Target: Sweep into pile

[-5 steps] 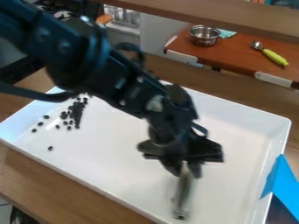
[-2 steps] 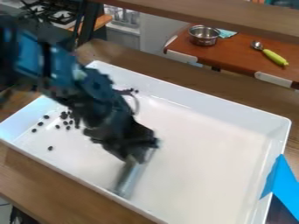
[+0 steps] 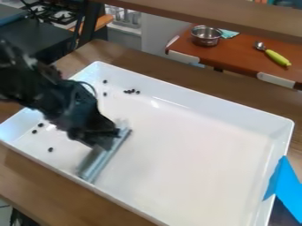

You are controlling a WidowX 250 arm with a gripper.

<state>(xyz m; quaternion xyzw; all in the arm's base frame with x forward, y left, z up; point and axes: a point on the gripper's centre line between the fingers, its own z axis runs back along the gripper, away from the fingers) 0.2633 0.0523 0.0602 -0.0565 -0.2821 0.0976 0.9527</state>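
Clamping the scraper (image 3: pixel 101 162), the gripper (image 3: pixel 107 142) holds its long edge slantwise in the tray (image 3: pixel 194 159), likely to herd the beans (image 3: pixel 50 149) scattered at the left end and far side.

Small round black beans (image 3: pixel 50 149) scattered around left and far parts of shiny white rectangular tray (image 3: pixel 194 154), long silvery-grey scraper (image 3: pixel 99 164) slanted inside.
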